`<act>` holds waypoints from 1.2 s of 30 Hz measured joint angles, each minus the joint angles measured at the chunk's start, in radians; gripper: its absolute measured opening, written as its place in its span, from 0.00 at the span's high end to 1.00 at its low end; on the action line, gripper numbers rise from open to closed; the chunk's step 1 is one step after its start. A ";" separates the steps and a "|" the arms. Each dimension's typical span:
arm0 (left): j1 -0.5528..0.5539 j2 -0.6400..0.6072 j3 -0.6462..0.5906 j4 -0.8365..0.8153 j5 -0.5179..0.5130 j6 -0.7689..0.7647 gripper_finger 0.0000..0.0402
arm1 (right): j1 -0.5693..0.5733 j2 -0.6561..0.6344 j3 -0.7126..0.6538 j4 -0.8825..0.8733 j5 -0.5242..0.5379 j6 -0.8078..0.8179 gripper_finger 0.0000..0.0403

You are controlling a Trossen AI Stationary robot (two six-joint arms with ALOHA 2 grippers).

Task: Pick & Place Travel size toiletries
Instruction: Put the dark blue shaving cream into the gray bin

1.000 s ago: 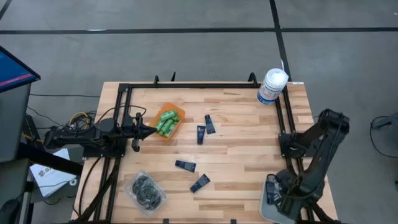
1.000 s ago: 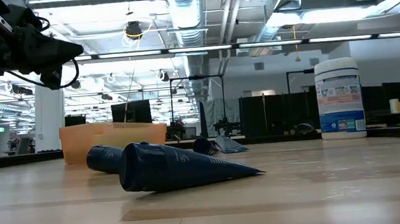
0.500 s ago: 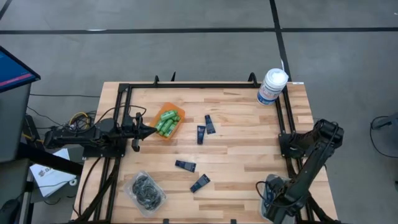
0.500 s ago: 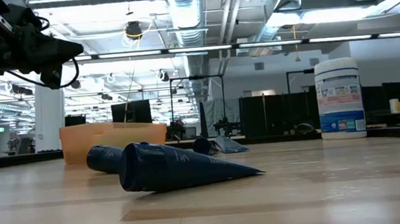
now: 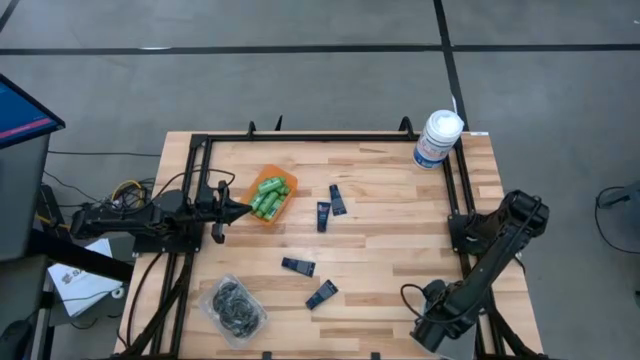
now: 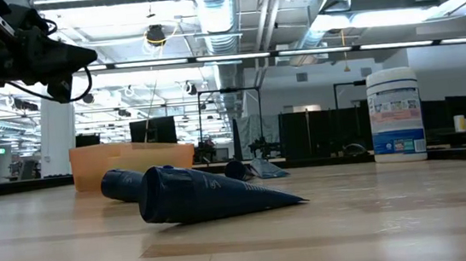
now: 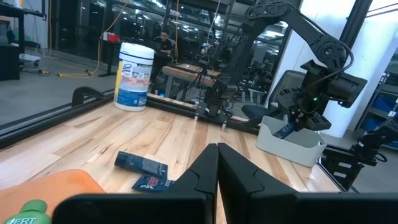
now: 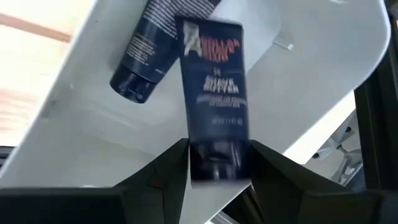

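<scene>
The right pincer [image 8: 214, 167] hung over a white bin [image 8: 323, 87] at the near right corner of the desk [image 5: 380, 250]; its fingers [image 8: 163, 171] stood apart with a navy tube [image 8: 213, 106] between them, and whether they pressed the tube or merely flanked it could not be told; a second navy tube [image 8: 149, 56] lay in the bin beside it. The left pincer [image 7: 217, 169] was pressed together, holding nothing, over the left side of the desk, just beside an orange tray [image 5: 283, 205] of green bottles [image 5: 268, 195].

The desk was light wooden planking edged by a black frame [image 5: 330, 137]; four loose navy tubes [image 5: 321, 215] lay mid-desk, a clear packet of black round pieces [image 5: 233, 306] sat near the front left, and a white canister [image 5: 437, 138] stood at the far right corner. Grey floor with dark lines surrounded the desk; the low view showed ceiling ducts [image 6: 222, 12], strip lights and dark cabinets behind.

In the high view the right arm covered the bin almost entirely; in the low view one large tube [image 6: 213, 194] partly blocked the others.
</scene>
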 joint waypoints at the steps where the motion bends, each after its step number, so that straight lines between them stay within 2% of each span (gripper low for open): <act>1: 0.000 0.000 0.000 0.000 0.000 0.000 1.00 | -0.004 0.000 0.000 0.000 0.000 -0.008 0.61; 10: 0.000 0.000 0.000 0.007 0.001 0.000 1.00 | -0.038 -0.024 0.008 0.000 0.026 -0.090 0.45; 13: 0.000 0.000 0.000 0.008 0.004 0.000 1.00 | -0.058 -0.078 0.033 -0.009 0.141 -0.090 0.43; 17: 0.000 0.000 0.000 0.013 0.004 0.000 1.00 | -0.127 -0.166 0.059 -0.031 0.392 -0.147 0.43; 20: 0.000 0.000 0.000 0.014 0.004 0.000 1.00 | -0.240 -0.221 0.061 -0.070 0.509 -0.232 0.45; 23: 0.000 0.000 0.000 0.014 0.004 0.000 1.00 | -0.393 -0.235 0.061 -0.121 0.555 -0.378 0.47; 26: 0.000 0.000 0.000 0.014 0.003 0.000 1.00 | -0.570 -0.223 0.061 -0.114 0.581 -0.597 0.47; 31: 0.000 0.000 0.000 0.015 0.003 0.000 1.00 | -0.840 -0.149 0.061 0.053 0.585 -0.974 0.43; 36: 0.000 0.000 0.000 0.015 -0.001 0.000 1.00 | -1.031 -0.052 0.060 0.253 0.580 -1.189 0.36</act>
